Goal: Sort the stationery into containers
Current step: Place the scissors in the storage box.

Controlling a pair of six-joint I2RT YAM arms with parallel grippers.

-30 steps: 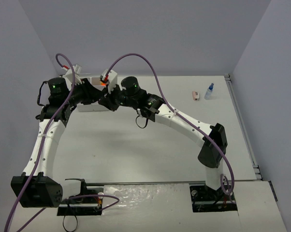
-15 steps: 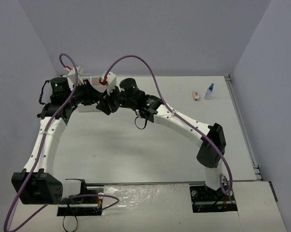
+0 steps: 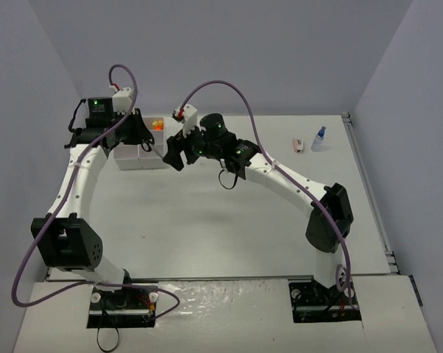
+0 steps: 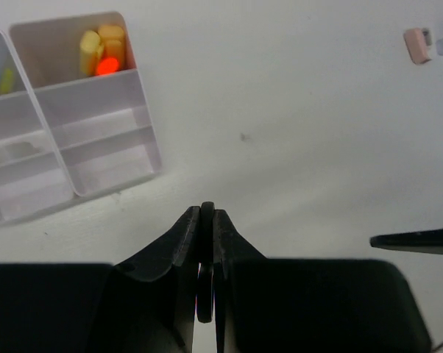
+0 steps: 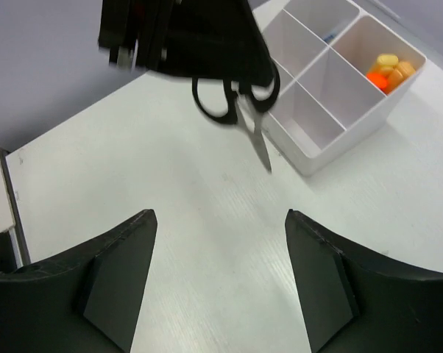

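**Scissors held over the desk beside the tray; right gripper open and empty**

- Far left: the left gripper (image 4: 207, 215) has its jaws pressed together on the black-handled scissors (image 5: 257, 140). Its own wrist view shows only a thin dark sliver of them between the fingers; the rest is hidden under the gripper.
- The right wrist view shows them better. Two black handle loops are pinched from above and the blades are together, pointing down at the desk (image 3: 229, 220). They are just beside the tray's near corner and outside every compartment. I cannot tell whether the tip touches the desk.
- One white organizer tray (image 5: 354, 125) sits at the far left of the desk. In the overhead view the left arm covers much of it, and no single view shows all its compartments.
- A corner compartment holds three yellow-to-orange pieces (image 4: 104, 51), too blurred to identify. The next compartment shows a blue and yellow-green bit, cut off by the frame edge. The nearer compartments that can be seen look bare.
- Centre: the right gripper (image 5: 221, 283) is spread wide, with its fingers (image 5: 118, 276) well apart and nothing between them.
- A dark tapered tip (image 4: 420, 239) enters the left wrist view from the right edge. It is cut off and I cannot tell what it is.
- Far right, well apart from the tray: one pink piece (image 3: 298, 145) and, just beside it, one small blue-capped bottle (image 3: 319, 138). Both are small in every view.
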